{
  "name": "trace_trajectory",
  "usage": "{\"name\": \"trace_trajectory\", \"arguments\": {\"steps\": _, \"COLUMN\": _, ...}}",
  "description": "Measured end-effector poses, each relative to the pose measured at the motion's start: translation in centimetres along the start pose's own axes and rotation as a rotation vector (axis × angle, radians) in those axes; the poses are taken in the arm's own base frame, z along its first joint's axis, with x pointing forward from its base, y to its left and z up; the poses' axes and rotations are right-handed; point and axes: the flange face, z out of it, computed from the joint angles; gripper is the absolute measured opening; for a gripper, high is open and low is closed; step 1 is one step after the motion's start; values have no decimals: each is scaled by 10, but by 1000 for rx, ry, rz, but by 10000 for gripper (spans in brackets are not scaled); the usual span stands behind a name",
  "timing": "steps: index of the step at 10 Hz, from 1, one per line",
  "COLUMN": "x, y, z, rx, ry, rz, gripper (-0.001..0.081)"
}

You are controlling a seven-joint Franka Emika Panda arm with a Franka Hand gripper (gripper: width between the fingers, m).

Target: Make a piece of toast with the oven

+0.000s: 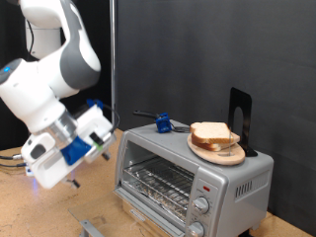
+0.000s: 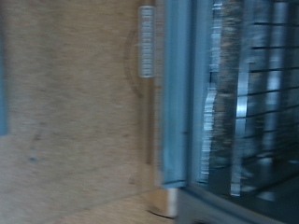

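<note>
Two slices of bread (image 1: 210, 133) lying on a round wooden plate (image 1: 219, 152) atop the silver toaster oven (image 1: 188, 178), toward the exterior view's right. Oven door open, wire rack (image 1: 156, 183) visible inside, two knobs (image 1: 199, 210) and a small red light (image 1: 206, 187) at the front's right end. Claw (image 1: 102, 141) hanging just beside the oven's left end, above the wooden bench (image 1: 49, 212), holding nothing visible; open. Blurred wrist view: glass door (image 2: 238, 93) close up, bench surface alongside.
</note>
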Motion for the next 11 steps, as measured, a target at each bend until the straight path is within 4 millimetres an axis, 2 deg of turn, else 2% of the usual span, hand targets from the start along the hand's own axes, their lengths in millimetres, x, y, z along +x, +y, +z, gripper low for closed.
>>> {"name": "trace_trajectory", "arguments": {"steps": 2, "x": -15, "y": -19, "z": -26, "rx": 13, "ry": 39, "rz": 26, "gripper": 809}}
{"name": "trace_trajectory", "arguments": {"steps": 3, "x": -24, "y": -23, "z": -31, "rx": -6, "ry": 68, "rz": 53, "gripper": 809}}
{"name": "trace_trajectory", "arguments": {"steps": 5, "x": -25, "y": -24, "z": -28, "rx": 27, "ry": 34, "rz": 37, "gripper": 809}}
{"name": "trace_trajectory", "arguments": {"steps": 6, "x": -30, "y": -35, "z": -27, "rx": 71, "ry": -14, "rz": 19, "gripper": 809}}
{"name": "trace_trajectory", "arguments": {"steps": 8, "x": -51, "y": -69, "z": -27, "rx": 95, "ry": -137, "rz": -65, "gripper": 809}}
{"name": "trace_trajectory", "arguments": {"steps": 9, "x": -62, "y": -85, "z": -27, "rx": 75, "ry": -154, "rz": -135, "gripper": 809}}
{"name": "trace_trajectory", "arguments": {"steps": 11, "x": -86, "y": -110, "z": -26, "rx": -74, "ry": -93, "rz": -326, "gripper": 809}}
